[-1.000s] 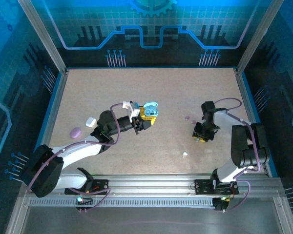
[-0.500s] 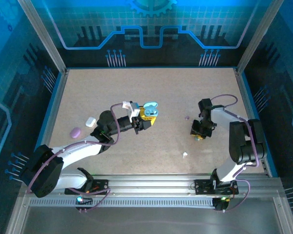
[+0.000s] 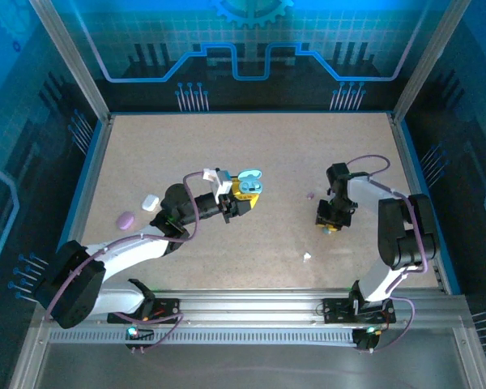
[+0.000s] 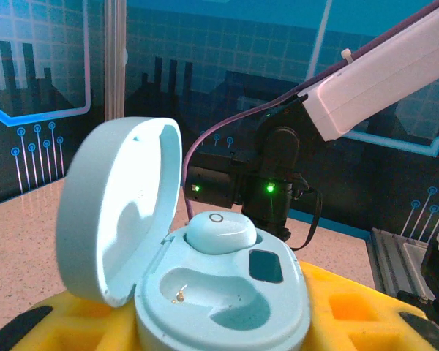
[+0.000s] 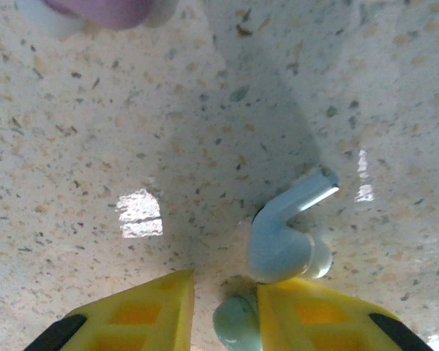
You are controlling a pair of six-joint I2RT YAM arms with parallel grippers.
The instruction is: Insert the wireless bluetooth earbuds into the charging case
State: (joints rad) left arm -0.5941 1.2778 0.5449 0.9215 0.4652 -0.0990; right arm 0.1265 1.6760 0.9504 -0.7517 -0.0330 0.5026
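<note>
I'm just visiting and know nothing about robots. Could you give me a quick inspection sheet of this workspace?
Surface: speckled beige table, no spills seen.
Job's things: open charging case with one seated earbud, second socket empty; pale blue earbud, purple earbud and white earbud lie on the table.
Clutter: white case and purple case at the left.
Grippers: left gripper jaws shut on the charging case; right gripper jaws narrow at the pale blue earbud, grip unclear.
Cables: purple cables loop along both arms.
Surroundings: blue printed walls, aluminium frame.
</note>
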